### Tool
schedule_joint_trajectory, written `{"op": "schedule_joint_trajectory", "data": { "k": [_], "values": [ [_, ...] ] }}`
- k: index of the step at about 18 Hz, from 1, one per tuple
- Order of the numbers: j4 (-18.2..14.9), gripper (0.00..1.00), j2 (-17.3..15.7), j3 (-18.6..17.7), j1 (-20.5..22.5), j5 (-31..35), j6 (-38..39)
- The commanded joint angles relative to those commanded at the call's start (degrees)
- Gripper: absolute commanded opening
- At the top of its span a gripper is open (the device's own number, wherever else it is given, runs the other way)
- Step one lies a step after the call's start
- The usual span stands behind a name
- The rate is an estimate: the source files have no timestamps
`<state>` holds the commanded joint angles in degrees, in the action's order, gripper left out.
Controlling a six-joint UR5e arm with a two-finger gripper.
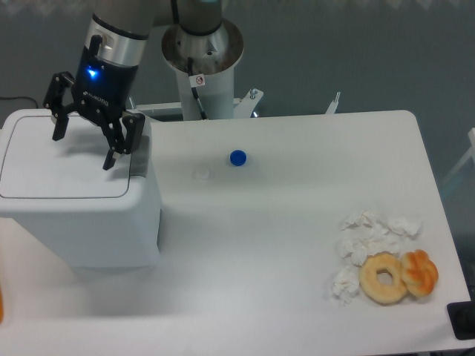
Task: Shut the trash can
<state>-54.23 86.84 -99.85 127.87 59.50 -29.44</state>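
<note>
The trash can (82,222) is a large boxy white bin at the table's left side. Its flat white lid (59,159) lies down flat on top. A grey latch strip (139,156) shows on the rim at the lid's right edge. My gripper (83,152) hangs just above the lid's right part, fingers spread wide and empty. One fingertip (109,165) is near the latch side, the other (56,136) over the lid's back left part.
A blue bottle cap (237,157) and a small white cap (201,173) lie mid-table. Crumpled white tissues (367,233), a bagel (384,278) and a pastry (420,272) lie at the front right. The robot base (202,67) stands behind the table.
</note>
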Motion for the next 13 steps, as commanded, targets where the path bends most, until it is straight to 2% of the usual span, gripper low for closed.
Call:
{"op": "schedule_joint_trajectory", "data": {
  "k": [3, 7, 9, 13],
  "values": [
    [0.0, 1.0, 0.0, 1.5, 3.8, 1.0, -0.2],
    [-0.1, 1.0, 0.4, 3.8, 11.5, 1.3, -1.8],
    [-0.2, 1.0, 0.8, 4.4, 14.9, 2.7, -7.7],
    [-0.3, 1.0, 1.9, 4.1, 19.2, 8.5, -25.2]
  ]
}}
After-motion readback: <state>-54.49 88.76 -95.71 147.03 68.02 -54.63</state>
